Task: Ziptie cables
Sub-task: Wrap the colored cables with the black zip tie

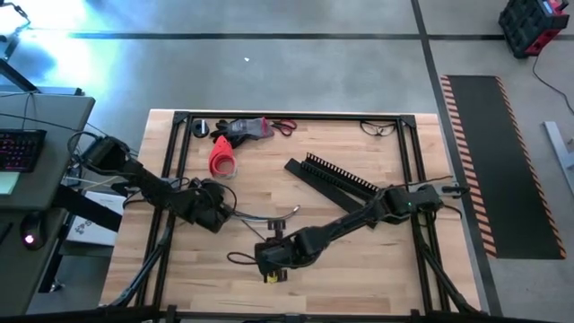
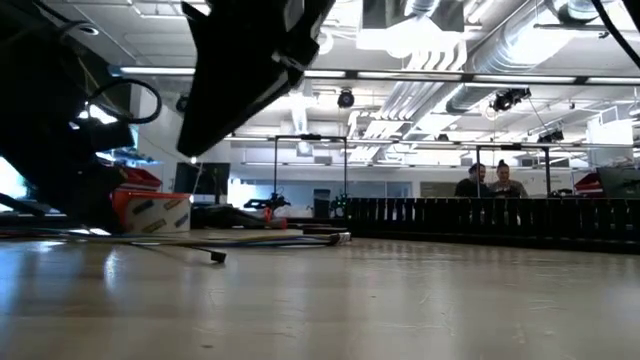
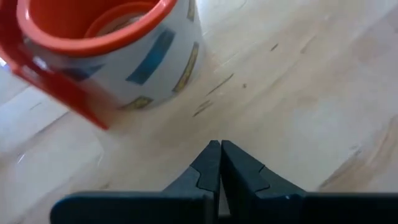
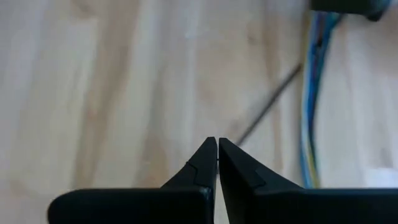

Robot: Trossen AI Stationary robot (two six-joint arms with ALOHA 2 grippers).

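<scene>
The cables are a thin, gently curved bunch lying flat on the wooden table between the two arms. The low view shows the cables as a low line on the tabletop. In the right wrist view the cables appear as blue and yellow strands, with one thin dark strand beside them. My left gripper is shut, at the cables' left end, and nothing shows between its fingers. My right gripper is shut over bare wood, on the near side of the cables.
A red-orange tape dispenser lies on its side just beyond my left gripper. The black comb-toothed channel and a flat black bar lie toward the far right. Tools sit at the far edge. Two people stand in the room behind.
</scene>
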